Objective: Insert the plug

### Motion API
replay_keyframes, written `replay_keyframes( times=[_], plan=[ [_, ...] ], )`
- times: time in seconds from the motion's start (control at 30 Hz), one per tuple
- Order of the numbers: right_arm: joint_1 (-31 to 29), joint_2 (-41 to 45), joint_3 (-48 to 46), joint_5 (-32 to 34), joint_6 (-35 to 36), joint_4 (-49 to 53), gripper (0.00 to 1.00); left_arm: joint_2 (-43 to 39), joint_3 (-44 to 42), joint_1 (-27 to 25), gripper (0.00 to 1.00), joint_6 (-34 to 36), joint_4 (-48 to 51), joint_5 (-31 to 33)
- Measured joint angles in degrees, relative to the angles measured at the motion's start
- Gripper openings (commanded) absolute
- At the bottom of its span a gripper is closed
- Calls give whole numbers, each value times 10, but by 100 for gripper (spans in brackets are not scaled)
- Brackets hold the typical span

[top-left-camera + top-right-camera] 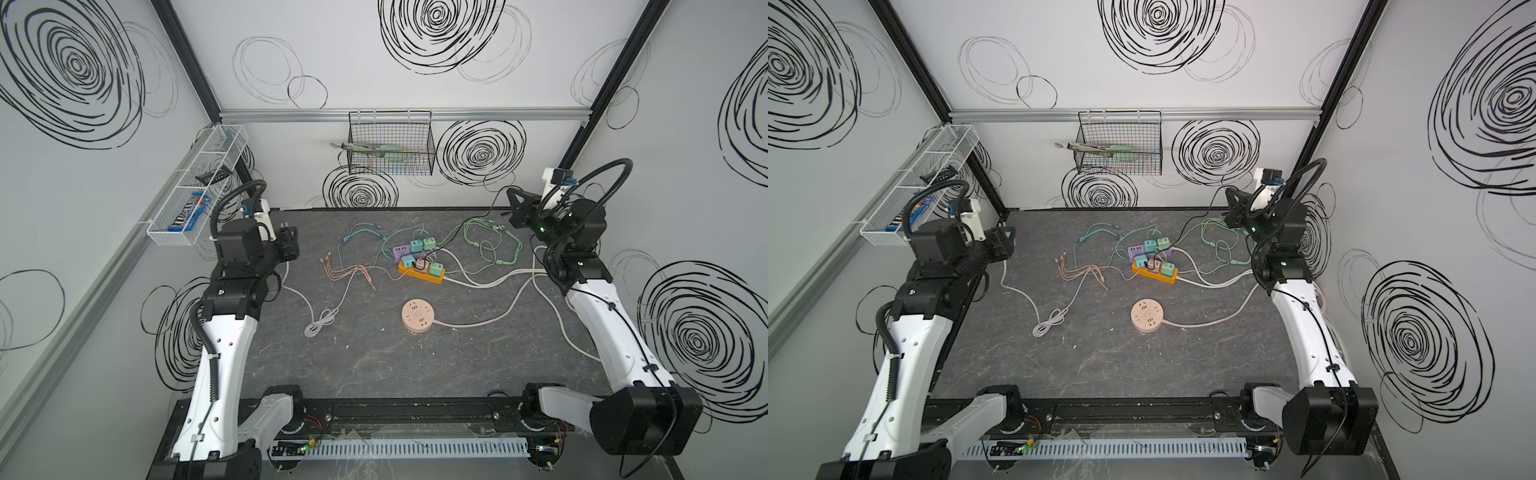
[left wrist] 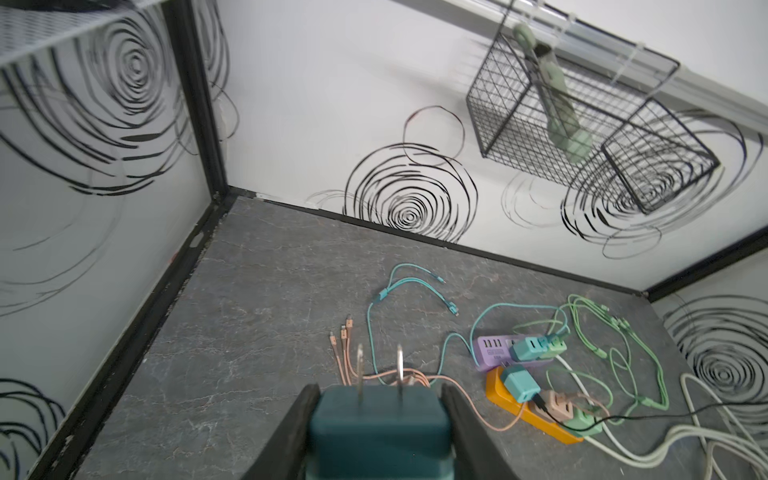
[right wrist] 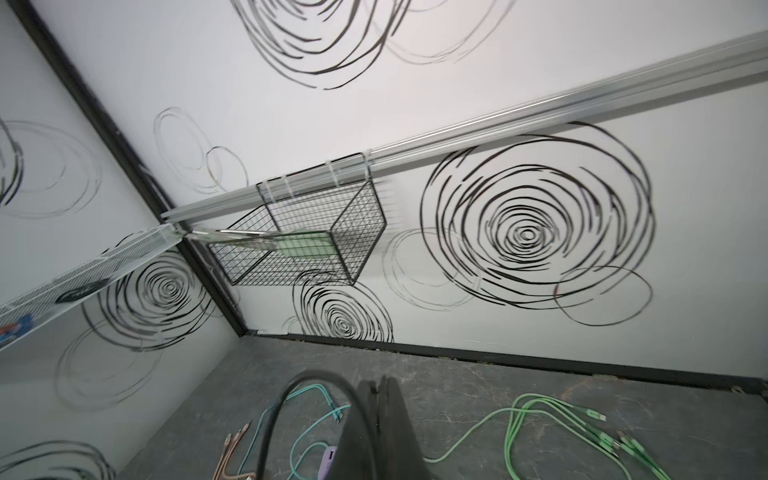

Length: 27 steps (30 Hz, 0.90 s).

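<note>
Pinching a dark teal plug (image 2: 378,428) by its two sides, the left gripper (image 2: 379,390) hangs above the table (image 1: 374,374), well off to the left-arm side of the orange power strip (image 1: 419,277). The plug's two flat metal prongs (image 2: 360,374) stick out past the fingertips into open air, well apart from any socket. A white cord drops from that gripper to a loose coil (image 1: 318,326) on the table, on the same side of the orange strip but nearer the arm bases.

The right gripper (image 3: 379,384) is raised on the opposite side of the orange strip, further back toward the rear wall. Its two black fingers (image 3: 399,424) are pressed flat together. A thin black cable (image 3: 311,375) arcs up right beside them. In both top views it climbs from a teal adapter seated on the orange strip up to the fingertips, but I can't make out whether it is caught between them.

The teal adapter (image 1: 408,261) and a green adapter (image 1: 436,269) flank a pink one on the orange strip. A purple power strip (image 1: 400,250) lies just behind it. A round pink socket hub (image 1: 417,316) sits flat in front of it, nearer the arm bases. A pink multi-head charging cable (image 2: 343,333) sprawls to the strip's left-arm side, and green cables (image 3: 623,446) loop on its right-arm side.
</note>
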<state>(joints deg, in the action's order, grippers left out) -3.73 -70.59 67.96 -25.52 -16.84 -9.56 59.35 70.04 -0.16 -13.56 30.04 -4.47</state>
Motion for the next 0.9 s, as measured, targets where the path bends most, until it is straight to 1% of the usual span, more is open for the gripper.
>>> replay_keyframes(
  times=[0.07,0.17,0.27,0.33,0.43,0.57,0.73,0.9],
  plan=[
    [-47,-23,28,-4,28,19,0,5,-2,-48,0,12,0,24],
    [-128,-68,59,-2,66,42,0,5,-7,-99,0,35,-1,47],
    [-204,-119,84,-2,92,64,0,5,-9,-126,0,53,-1,71],
    [-245,-152,108,-1,104,76,0,4,-10,-129,0,58,-1,91],
    [-300,-195,169,5,120,101,0,-1,-12,-114,0,57,0,128],
    [-340,-216,265,32,134,110,0,-13,-19,-57,0,46,1,145],
    [-342,-193,316,87,150,89,0,-31,-37,-1,0,30,2,132],
    [-338,-183,347,130,172,83,0,-31,-40,14,0,23,3,103]
  ],
)
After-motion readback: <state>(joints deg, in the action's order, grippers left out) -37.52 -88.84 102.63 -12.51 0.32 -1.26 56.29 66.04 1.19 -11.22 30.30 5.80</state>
